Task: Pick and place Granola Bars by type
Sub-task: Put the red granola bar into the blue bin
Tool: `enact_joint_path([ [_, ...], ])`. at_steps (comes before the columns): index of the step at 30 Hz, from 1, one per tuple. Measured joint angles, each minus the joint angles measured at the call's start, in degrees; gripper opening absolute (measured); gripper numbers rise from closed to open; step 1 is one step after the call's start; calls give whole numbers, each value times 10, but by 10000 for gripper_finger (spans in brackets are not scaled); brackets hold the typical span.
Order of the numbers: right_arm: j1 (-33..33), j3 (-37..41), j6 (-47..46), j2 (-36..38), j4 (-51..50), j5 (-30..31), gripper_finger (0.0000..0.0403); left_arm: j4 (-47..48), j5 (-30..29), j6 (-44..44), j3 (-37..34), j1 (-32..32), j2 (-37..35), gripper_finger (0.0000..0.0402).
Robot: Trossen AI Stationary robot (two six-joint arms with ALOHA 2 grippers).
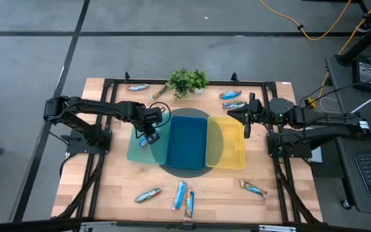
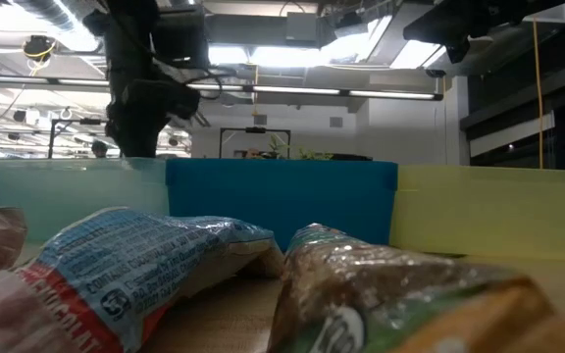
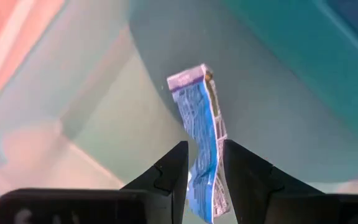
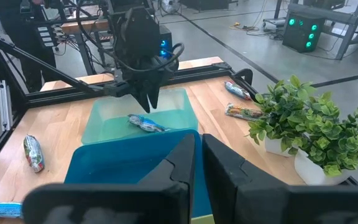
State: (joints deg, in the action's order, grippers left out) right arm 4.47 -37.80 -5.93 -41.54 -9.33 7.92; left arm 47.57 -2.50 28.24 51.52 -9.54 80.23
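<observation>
My left gripper (image 1: 148,137) (image 4: 150,107) hangs over the pale teal tray (image 1: 134,153), pointing down. Its fingers stand slightly open. Between them a blue-wrapped granola bar (image 3: 199,112) (image 4: 146,124) is held above the tray floor; in the left wrist view it shows in the gap between the fingers. My right gripper (image 1: 245,122) (image 4: 199,146) waits shut and empty, high over the far edge of the yellow tray (image 1: 227,153). More granola bars lie on the table: several at the far edge (image 1: 137,87) (image 1: 232,95) and several near the front edge (image 1: 148,194) (image 1: 254,188).
A blue tray (image 1: 187,143) stands between the teal and yellow ones, all three on a dark round mat. A small green potted plant (image 1: 187,80) stands at the far middle. A black frame rims the wooden table. Two bars (image 2: 145,265) (image 2: 390,294) lie close before the low camera.
</observation>
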Motion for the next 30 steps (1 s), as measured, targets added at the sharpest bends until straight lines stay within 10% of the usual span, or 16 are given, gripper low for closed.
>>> enact_joint_path([
  [30, 0, 0, 35, 0, 0, -5, 35, 74, -68, -5, 93, -111, -234, 88],
])
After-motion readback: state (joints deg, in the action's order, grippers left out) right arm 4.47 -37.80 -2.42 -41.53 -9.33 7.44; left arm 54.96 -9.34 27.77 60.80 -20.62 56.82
